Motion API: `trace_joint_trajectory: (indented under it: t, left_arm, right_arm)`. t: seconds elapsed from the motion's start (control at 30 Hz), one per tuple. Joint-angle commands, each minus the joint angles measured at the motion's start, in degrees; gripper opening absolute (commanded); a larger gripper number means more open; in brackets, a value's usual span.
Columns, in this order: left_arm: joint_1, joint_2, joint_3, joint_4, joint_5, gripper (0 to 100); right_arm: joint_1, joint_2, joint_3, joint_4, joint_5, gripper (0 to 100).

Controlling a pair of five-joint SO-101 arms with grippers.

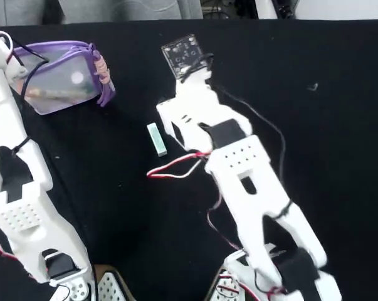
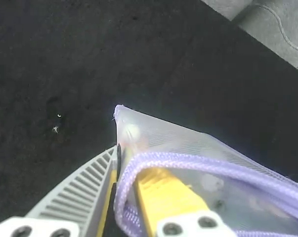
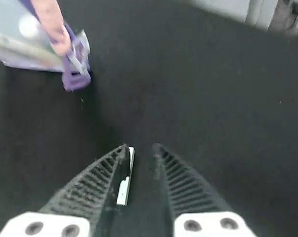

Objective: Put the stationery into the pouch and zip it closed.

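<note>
Left wrist view: the left gripper [image 2: 120, 158] is clamped on the rim of the pouch [image 2: 188, 148], with its yellow finger inside the mouth. The right gripper [image 3: 141, 148] stands partly apart and grips nothing. The pale green stationery stick [image 1: 156, 139] lies on the table [image 1: 314, 157] against one finger.

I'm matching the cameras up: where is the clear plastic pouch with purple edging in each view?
High view: the clear plastic pouch with purple edging lies upper left.
Left wrist view: its wall is clamped in the left pincer.
Right wrist view: far beyond the open right pincer.
Shared landmark: the purple edging.
</note>
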Motion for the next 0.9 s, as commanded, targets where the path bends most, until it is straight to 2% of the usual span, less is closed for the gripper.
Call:
trace_joint_trajectory:
  t: [0.0, 0.13, 0.33, 0.5, 0.67, 0.87]
  left_arm:
    - [-1.4, 2.3, 0.2, 0.9, -1.1, 3]
    - [-3.7, 2.3, 0.0, -0.9, -1.1, 3]
    - [-5.1, 2.4, 0.2, -1.1, -1.1, 3]
    - [-5.0, 2.4, 0.2, -1.1, -1.1, 3]
    - [-5.0, 2.4, 0.5, -1.1, -0.9, 3]
    - [-4.7, 2.4, 0.5, -1.0, -0.9, 3]
  right_arm:
    - [0.6, 3.3, 0.4, -1.9, -0.5, 16.8]
    - [-0.7, 8.6, 2.2, -5.1, -0.1, 22.1]
    - [-5.9, 18.5, 2.0, -12.0, -0.1, 22.2]
    - [-6.7, 28.7, -5.1, -13.7, -0.1, 22.1]
    - [-6.6, 38.6, -15.7, -8.8, -0.1, 22.1]
    - [-6.3, 47.1, -29.2, 2.6, -0.1, 21.8]
